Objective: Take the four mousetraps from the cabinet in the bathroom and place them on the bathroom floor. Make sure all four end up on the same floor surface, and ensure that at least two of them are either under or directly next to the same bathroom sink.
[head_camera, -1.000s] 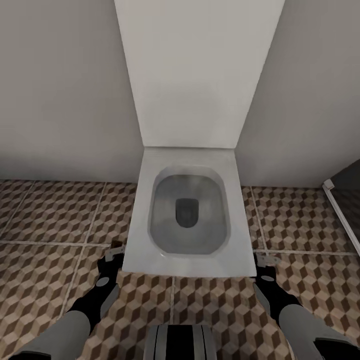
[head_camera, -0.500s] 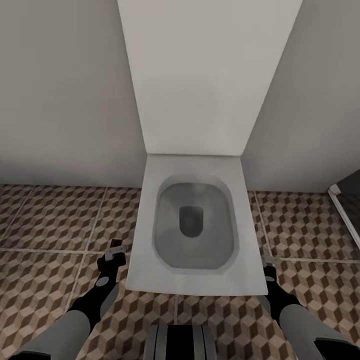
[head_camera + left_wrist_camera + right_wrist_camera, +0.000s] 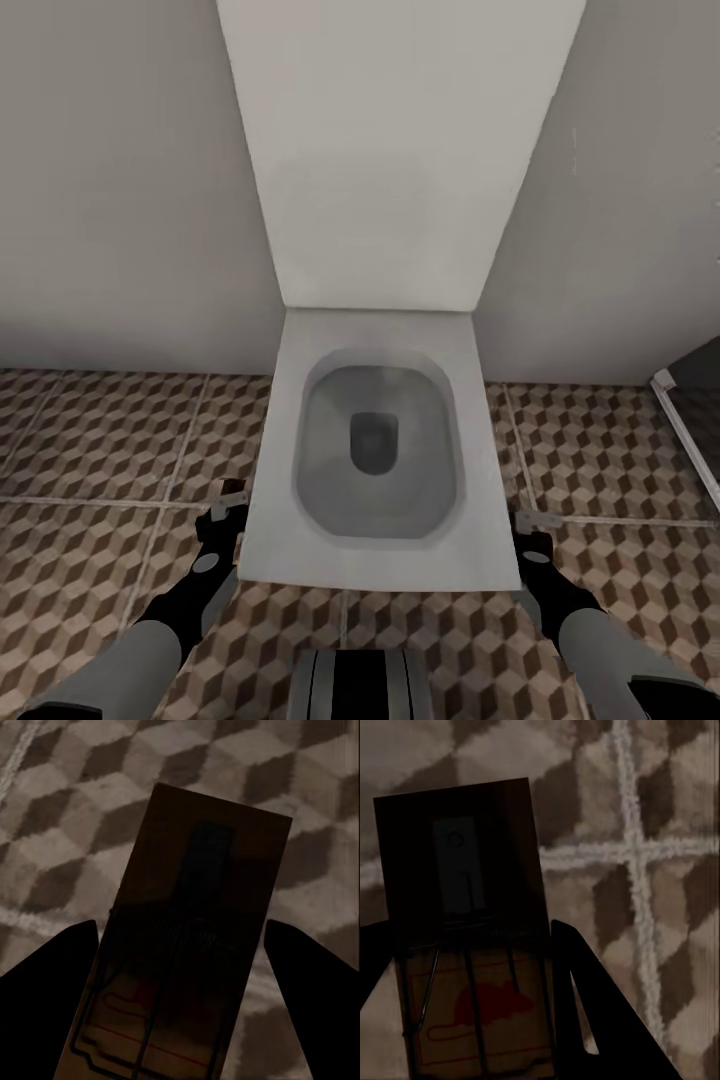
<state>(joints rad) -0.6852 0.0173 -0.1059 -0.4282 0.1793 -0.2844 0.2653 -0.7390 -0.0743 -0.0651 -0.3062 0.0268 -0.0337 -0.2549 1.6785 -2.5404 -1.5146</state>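
— Left gripper (image 3: 232, 497): state and load?
— Item 1. Black two-finger gripper, low over the bathroom floor (image 3: 100, 440), just beside the toilet (image 3: 380, 450) at its near-left corner. In the left wrist view the two dark fingers (image 3: 45, 997) stand either side of a mousetrap (image 3: 187, 945) and appear to pinch its long edges. Board tan, dark wire bar across it, red outline at the end nearest the wrist. The patterned tiles show beyond the board.

— Right gripper (image 3: 535, 522)?
— Item 2. Same type, just beside the toilet at its near-right corner, low over the same tiles. The right wrist view shows a second mousetrap (image 3: 465, 930) between the fingers (image 3: 592, 1005); one finger lies against the board's long edge, so it reads as clamped on the trap. Red mouse print, wire frame and a grey metal tab are visible on the board. A grout crossing shows on the floor beyond it.

— Landmark itself?
— Item 3. White square-edged toilet, seat lid up against the grey wall (image 3: 110, 200), grey bowl with a dark drain. It stands between the two grippers.

— Anything else near the toilet?
— Item 4. Dark panel with a white edge strip (image 3: 685, 430), well to the toilet's right, at the wall.
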